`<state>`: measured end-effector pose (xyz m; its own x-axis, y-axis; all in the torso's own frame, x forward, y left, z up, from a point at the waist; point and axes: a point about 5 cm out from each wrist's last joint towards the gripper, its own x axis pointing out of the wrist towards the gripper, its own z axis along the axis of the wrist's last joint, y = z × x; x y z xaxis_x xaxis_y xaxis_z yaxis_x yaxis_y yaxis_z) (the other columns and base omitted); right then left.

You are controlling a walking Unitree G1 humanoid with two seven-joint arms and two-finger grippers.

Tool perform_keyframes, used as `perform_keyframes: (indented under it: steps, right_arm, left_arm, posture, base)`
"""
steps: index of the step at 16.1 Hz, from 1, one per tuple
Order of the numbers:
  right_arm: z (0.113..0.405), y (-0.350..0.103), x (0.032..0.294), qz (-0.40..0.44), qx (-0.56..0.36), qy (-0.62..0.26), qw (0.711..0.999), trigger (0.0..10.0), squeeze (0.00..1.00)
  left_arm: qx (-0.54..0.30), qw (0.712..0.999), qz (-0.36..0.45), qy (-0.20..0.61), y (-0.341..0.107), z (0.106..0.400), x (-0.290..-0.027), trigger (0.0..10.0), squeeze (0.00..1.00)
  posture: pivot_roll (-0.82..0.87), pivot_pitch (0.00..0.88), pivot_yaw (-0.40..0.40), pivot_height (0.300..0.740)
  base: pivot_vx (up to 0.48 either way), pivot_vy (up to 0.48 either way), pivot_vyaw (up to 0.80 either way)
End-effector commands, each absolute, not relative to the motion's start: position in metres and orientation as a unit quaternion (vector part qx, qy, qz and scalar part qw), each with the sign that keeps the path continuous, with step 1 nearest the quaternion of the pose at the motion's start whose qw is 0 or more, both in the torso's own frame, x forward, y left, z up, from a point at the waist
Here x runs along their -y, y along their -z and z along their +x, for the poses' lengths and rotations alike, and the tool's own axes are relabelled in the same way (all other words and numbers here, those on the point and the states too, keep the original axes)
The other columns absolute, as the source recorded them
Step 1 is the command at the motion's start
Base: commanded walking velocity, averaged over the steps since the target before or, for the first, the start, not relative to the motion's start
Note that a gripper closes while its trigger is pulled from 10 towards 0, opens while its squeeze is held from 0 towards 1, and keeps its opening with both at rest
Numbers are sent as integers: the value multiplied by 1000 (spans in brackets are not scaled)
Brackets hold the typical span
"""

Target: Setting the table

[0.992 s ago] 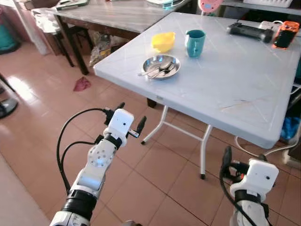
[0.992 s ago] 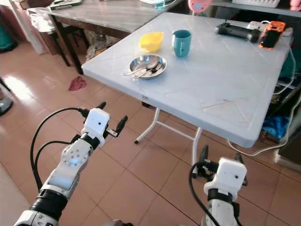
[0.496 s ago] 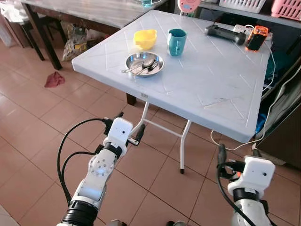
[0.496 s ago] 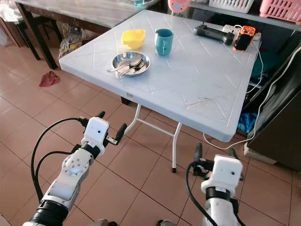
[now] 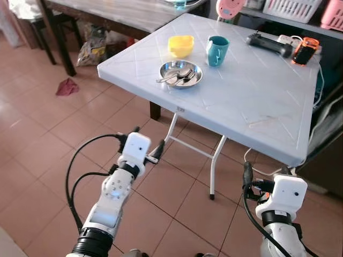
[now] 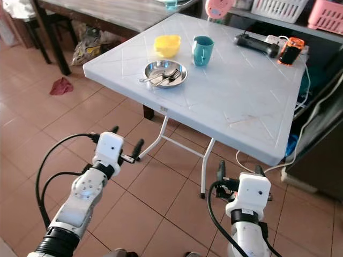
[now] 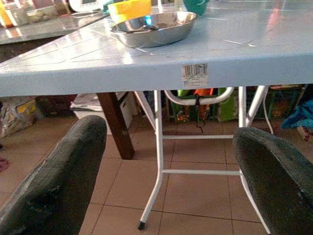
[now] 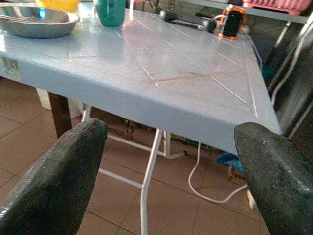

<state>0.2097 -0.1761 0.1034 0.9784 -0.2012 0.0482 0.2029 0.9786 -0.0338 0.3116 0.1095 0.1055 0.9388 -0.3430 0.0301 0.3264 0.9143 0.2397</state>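
terracotta floor tiles (image 5: 37, 144) ran under a pale blue folding table (image 5: 257, 101) that stood ahead of the robot and a little to its right, one corner pointing toward the left arm. on the near-left part of the tabletop sat a steel plate (image 5: 181, 74) with a spoon and fork (image 5: 177, 76) lying in it, their handles pointing out over the plate's left rim; just beyond it stood a yellow bowl (image 5: 181, 46) and, to the right of that, a teal mug (image 5: 217, 50). all of these lay forward of and above both grippers, with open floor between. the left gripper (image 5: 143, 145) was the nearer one, raised at about the height of the table's edge and aimed at the corner below the plate, its fingers (image 7: 58, 181) spread wide apart on nothing. the right gripper (image 6: 239, 171) was held higher, close to the body, facing the table's right-hand edge, its fingers (image 8: 73, 171) likewise wide apart and empty. my judgement is that the table was not yet within reach, and a closer approach would come before any grasp.
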Motion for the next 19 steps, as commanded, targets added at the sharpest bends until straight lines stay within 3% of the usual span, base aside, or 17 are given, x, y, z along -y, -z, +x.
perform_keyframes:
  steps: [1,6,19]
  right_arm:
    - [207,-106,182,-26,22,112,993,10000,0]
    - [206,-105,181,-24,23,119,992,10000,0]
    - [204,-103,182,-26,18,129,991,10000,0]
  left_arm:
    - [38,976,114,182,-108,312,-102,10000,0]
    - [41,974,120,190,-110,313,-101,10000,0]
    - [61,967,107,225,-117,307,-91,10000,0]
  posture:
    - [17,133,-30,714]
    - [20,133,-15,714]
    - [30,149,-17,714]
  base:
    - [0,311,0]
    - [0,348,0]
    - [21,0,0]
